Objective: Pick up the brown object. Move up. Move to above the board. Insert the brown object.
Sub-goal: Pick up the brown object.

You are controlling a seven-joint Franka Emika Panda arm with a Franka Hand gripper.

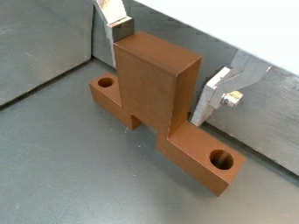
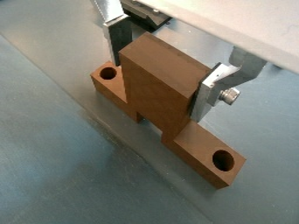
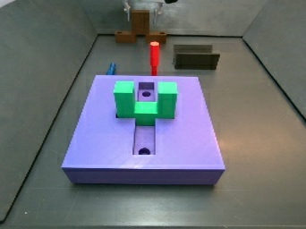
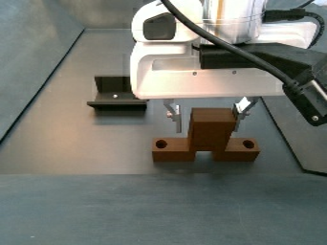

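Brown object sits on the grey floor at the far end, well apart from the board; the gripper straddles its upright bar, fingers at either side, seemingly ready to lift

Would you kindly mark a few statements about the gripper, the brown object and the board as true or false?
1. The gripper straddles the brown object's upright bar. True.
2. The brown object sits in the board's groove. False: it rests on the floor, far behind the board.
3. A green block stands on the board. True.
4. The red peg lies flat on the board. False: it stands upright on the floor beyond it.
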